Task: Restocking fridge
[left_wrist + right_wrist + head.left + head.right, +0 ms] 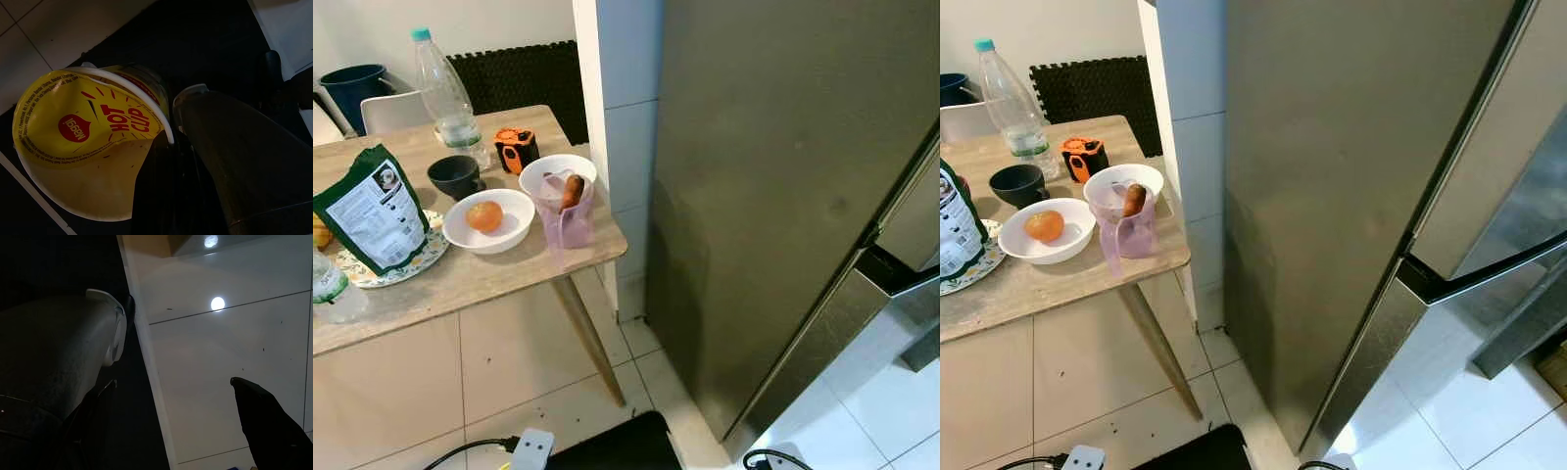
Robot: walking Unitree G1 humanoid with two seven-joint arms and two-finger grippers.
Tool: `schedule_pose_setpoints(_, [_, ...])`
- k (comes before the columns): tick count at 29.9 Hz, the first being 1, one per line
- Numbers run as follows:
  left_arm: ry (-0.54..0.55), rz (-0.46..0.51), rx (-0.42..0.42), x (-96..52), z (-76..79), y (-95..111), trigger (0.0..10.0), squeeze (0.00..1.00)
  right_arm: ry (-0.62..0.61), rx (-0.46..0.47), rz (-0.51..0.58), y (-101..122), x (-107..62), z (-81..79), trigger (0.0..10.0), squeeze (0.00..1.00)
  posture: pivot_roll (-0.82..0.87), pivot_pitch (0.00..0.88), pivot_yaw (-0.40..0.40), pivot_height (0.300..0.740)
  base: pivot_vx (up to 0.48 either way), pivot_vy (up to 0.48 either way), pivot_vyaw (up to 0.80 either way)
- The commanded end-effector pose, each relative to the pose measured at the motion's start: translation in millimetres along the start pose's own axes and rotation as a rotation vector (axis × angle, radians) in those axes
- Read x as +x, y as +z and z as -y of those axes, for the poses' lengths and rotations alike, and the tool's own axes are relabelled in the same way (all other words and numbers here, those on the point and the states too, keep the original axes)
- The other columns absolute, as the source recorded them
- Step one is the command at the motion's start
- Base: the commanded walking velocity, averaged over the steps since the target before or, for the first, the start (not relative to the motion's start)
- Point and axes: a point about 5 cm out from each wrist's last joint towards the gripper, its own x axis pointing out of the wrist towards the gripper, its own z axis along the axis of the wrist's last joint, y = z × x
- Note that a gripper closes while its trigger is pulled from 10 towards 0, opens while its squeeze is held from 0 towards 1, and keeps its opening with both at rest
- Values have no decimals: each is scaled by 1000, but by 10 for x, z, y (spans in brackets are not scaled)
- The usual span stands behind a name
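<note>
The grey steel fridge (783, 196) stands shut on the right, its dark door handle (1489, 264) at the door seam. In the left wrist view, my left gripper (171, 127) hangs low over a dark mat and white tiles. It is shut on a yellow noodle cup (83, 142) printed "HOT CUP", with one black finger (230, 156) beside the rim. In the right wrist view, my right gripper (171, 401) is open over the white tile floor, with nothing between its fingers (266, 421).
A wooden table (489, 274) on the left carries a white bowl with an orange (484, 215), a bowl, a clear pink jug with a carrot (570, 191), a water bottle (445, 93), a green pouch (372, 211) and a black cup (455, 176). A tiled pillar (626, 147) separates the table from the fridge.
</note>
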Motion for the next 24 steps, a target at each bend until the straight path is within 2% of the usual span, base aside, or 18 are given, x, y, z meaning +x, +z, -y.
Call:
schedule_pose_setpoints(1, [-30,-59,-3,2,99,-160,10000,0,20,1,-22,-57,-2,-50,10000,0,-14,80,0,740,0,0,0])
schedule_pose_setpoints(24, [-26,-58,-13,-2,90,-170,10000,0,21,4,-20,-38,1,-52,10000,0,-2,81,-9,740,0,0,0])
